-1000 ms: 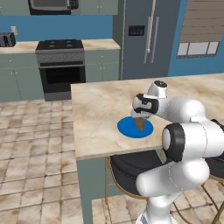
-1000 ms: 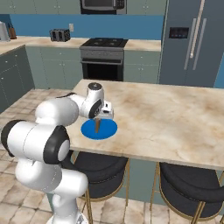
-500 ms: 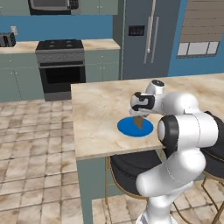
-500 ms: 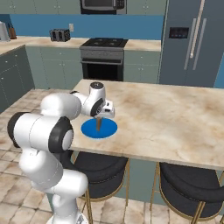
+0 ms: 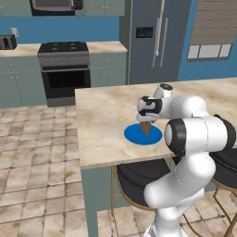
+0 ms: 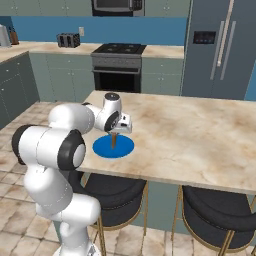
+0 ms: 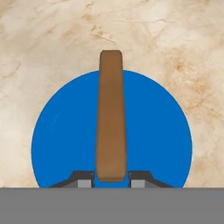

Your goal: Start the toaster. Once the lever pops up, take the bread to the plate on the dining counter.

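Note:
My gripper (image 5: 145, 120) (image 6: 116, 132) (image 7: 111, 180) is open around the bread (image 5: 145, 128) (image 6: 114, 141) (image 7: 111, 118), a thin brown slice upright on edge. It is over the middle of the blue plate (image 5: 134, 137) (image 6: 125, 148) (image 7: 57, 144) on the dining counter (image 5: 102, 115) (image 6: 200, 135) (image 7: 52, 35). The slice's lower edge is at the plate or just above it; I cannot tell whether they touch. The dark toaster (image 5: 7, 42) (image 6: 68, 40) stands far off on the back worktop.
A stove (image 5: 65, 69) (image 6: 117, 65) and a fridge (image 5: 155, 41) (image 6: 220, 50) line the back wall. Two dark stools (image 5: 139, 178) (image 6: 217, 212) stand under the island's near edge. Bare marble stretches to the right of the plate.
The gripper and bread stay over the plate at much the same spot. The arm's elbow has shifted slightly.

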